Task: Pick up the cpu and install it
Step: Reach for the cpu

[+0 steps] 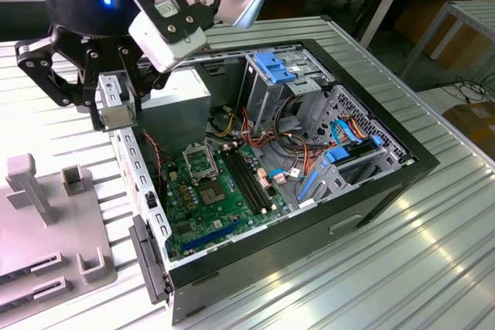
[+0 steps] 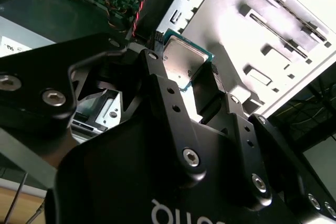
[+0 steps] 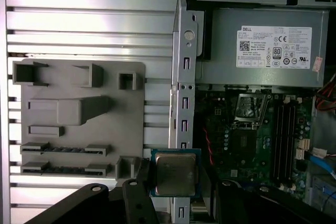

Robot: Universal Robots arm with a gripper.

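CPU clamped in gripper above the case wall

The gripper [image 3: 176,183] holds the cpu [image 3: 175,174] by two opposite edges. The fingers [image 2: 167,92] are closed against the chip's sides, and its silver-grey metal top faces the camera in both wrist views. In the exterior view the gripper [image 1: 116,110] hangs over the perforated metal side wall [image 1: 139,168] of the open computer case [image 1: 371,183]. This is the wall nearest the grey parts fixture [image 1: 46,222] on the slatted table [image 1: 387,268].

In the first wrist view the chip sits over that wall, between the fixture [image 3: 79,114] and the green motherboard [image 3: 231,145]. The CPU socket [image 3: 251,107] lies well apart from the chip, beside the power supply [image 3: 262,45] and near the black memory slots [image 3: 286,135]. The socket does not yet hold the chip.

Hazards, as judged from this position:

- Collision. The fingers are close to the wall's upper edge, and a low travel path could strike it.
- Slip. Only thin edges are gripped, so a knock could tilt or release the chip.
- Misalignment. A rotated or tilted chip could damage the socket contacts.
- Snagging. The red cable [image 1: 155,156] runs along the inner wall and could catch a finger.
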